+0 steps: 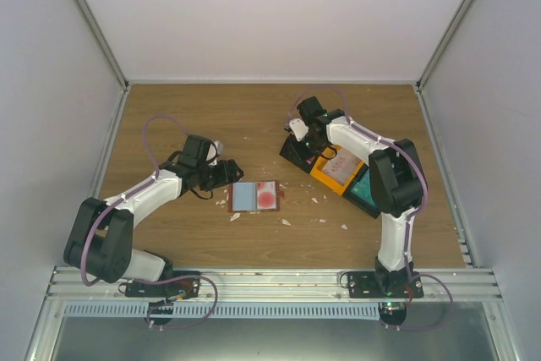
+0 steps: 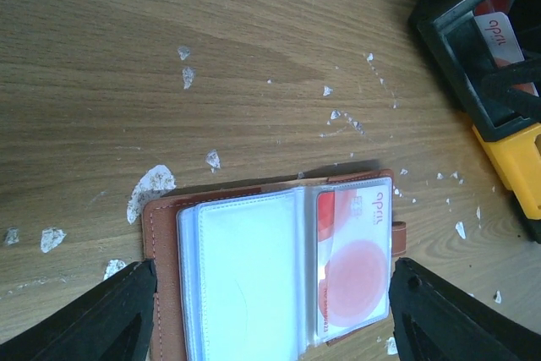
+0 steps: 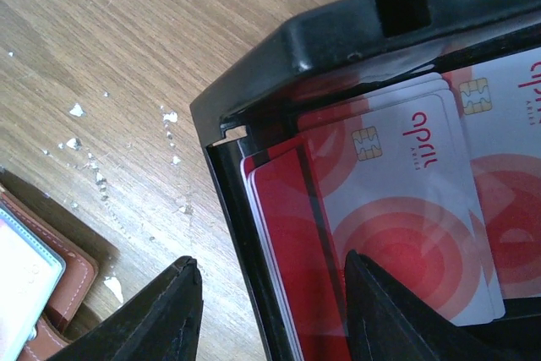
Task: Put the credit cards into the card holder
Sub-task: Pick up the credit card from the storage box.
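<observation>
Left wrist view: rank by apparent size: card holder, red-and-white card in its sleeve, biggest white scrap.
1. card holder, largest though cut off at the bottom edge.
2. red-and-white card in its right-hand sleeve.
3. white scrap by the holder's top-left corner.
All lie flat on the table, so nearness hardly skews this.

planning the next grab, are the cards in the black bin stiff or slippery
Probably stiff: the cards lie flat with straight edges. Likely slippery: they look smooth and overlap, so one may slide over another. Thin, so awkward to pinch in the black bin.
</observation>
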Controlling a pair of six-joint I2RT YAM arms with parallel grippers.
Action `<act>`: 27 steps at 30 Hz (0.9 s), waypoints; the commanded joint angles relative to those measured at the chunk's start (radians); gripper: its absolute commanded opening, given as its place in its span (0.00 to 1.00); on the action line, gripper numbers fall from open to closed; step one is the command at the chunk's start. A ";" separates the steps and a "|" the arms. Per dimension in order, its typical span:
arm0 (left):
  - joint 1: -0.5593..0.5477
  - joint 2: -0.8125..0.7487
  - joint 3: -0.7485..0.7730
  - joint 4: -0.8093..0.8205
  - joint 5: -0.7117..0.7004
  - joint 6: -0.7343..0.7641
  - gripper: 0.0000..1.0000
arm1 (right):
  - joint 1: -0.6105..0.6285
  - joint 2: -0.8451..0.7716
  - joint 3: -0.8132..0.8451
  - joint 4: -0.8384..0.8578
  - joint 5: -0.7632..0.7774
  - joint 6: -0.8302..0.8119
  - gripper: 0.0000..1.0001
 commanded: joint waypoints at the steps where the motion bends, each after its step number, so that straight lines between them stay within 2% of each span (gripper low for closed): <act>1: 0.008 0.008 0.011 0.028 0.010 0.020 0.76 | -0.009 0.011 -0.016 0.012 -0.046 -0.019 0.47; 15: 0.009 0.012 0.008 0.030 0.010 0.026 0.76 | -0.009 -0.044 -0.032 0.007 -0.053 -0.016 0.42; 21: 0.008 0.008 0.010 0.016 0.005 0.032 0.75 | -0.009 -0.043 -0.035 0.005 -0.061 -0.019 0.36; 27: 0.008 0.002 0.005 0.014 0.004 0.026 0.75 | -0.010 -0.052 -0.034 0.007 -0.058 -0.016 0.33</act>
